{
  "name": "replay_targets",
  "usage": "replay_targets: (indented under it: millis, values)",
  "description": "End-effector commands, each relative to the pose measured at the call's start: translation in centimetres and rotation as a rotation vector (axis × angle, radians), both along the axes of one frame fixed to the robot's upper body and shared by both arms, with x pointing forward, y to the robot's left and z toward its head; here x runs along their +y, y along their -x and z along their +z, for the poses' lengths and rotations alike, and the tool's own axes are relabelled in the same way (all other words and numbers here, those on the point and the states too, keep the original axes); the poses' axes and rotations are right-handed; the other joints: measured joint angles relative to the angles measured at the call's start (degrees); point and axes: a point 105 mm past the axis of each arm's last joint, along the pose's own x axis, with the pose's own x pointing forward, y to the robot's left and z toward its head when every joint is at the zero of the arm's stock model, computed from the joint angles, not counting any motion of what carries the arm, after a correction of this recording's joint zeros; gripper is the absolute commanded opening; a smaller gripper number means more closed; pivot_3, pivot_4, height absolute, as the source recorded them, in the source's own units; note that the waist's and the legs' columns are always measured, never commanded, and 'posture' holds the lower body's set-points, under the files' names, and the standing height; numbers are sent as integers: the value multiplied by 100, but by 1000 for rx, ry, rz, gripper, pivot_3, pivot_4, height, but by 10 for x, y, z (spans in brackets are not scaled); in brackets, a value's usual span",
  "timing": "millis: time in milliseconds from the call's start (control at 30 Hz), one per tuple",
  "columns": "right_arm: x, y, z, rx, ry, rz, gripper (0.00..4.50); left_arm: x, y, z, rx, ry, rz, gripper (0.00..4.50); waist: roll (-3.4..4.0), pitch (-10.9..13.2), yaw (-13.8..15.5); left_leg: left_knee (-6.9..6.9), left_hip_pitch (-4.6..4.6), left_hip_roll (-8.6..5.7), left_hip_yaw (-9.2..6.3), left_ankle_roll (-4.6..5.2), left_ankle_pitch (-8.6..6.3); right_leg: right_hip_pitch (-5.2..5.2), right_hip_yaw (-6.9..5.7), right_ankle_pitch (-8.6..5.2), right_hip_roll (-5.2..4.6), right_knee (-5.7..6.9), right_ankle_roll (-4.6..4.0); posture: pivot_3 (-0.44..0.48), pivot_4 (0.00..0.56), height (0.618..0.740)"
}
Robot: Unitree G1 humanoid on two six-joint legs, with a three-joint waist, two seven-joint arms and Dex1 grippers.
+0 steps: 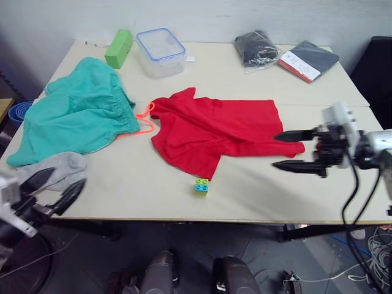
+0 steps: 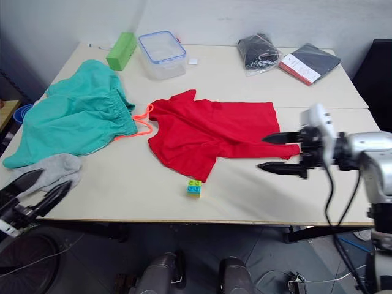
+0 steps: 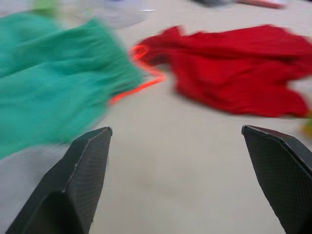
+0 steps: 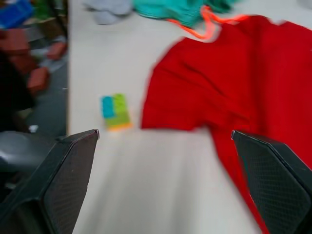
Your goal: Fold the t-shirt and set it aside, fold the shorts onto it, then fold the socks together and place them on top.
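- The t-shirt [image 1: 217,131] is laid crumpled and partly doubled over at the middle of the desk [image 1: 257,190]; it is judged light, limp and prone to bunching.
- The right gripper [image 1: 293,150] is held spread, empty, just beside the t-shirt's hem edge.
- A hold is best taken at a hem corner or shoulder seam, where the cloth lies single and flat.
- The shorts [image 1: 76,113] are spread beside the t-shirt's collar; the elastic waistband is judged the firmest hold.
- The socks [image 1: 58,168] lie against the shorts' near edge, soft and easily pinched.
- The left gripper [image 2: 33,188] is held spread, empty, near the socks.
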Motion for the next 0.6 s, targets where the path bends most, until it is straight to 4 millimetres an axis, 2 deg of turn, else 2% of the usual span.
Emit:
replay_targets:
  millis: [33,100,167,233,433,600]
  values:
    - [30,13,-5,-36,19,106,4449,-39,18,-8,104,-37,-233,4500,10,5,-24,-2,0,-2,1,-8,2,0,0,0,0,-1,0,0,150,740]
    - [45,15,-18,-44,43,136,4449,-48,29,-25,189,-118,-331,4500,10,5,-61,-4,0,-7,5,-2,6,-2,-2,0,3,-2,0,0,150,740]
    - [59,10,-30,-56,57,136,4449,-49,37,-39,249,-209,-393,4500,10,6,-84,-3,1,-8,12,11,14,-2,-1,0,8,-4,0,0,150,740]
    - [72,5,-42,-88,83,136,4449,-48,40,-44,262,-243,-418,4500,10,6,-99,-3,2,-6,22,12,15,-10,0,-1,13,-3,0,0,150,740]
    - [103,2,-70,-130,112,154,4449,-44,35,-47,229,-294,-433,4500,13,7,-73,0,3,0,17,-12,8,-8,4,-1,12,-3,-1,0,150,740]
    - [111,-9,-92,-127,172,91,4449,-48,29,-34,171,-268,-446,4500,12,7,-77,-1,0,0,17,-13,8,-12,4,-1,10,3,-1,0,150,740]
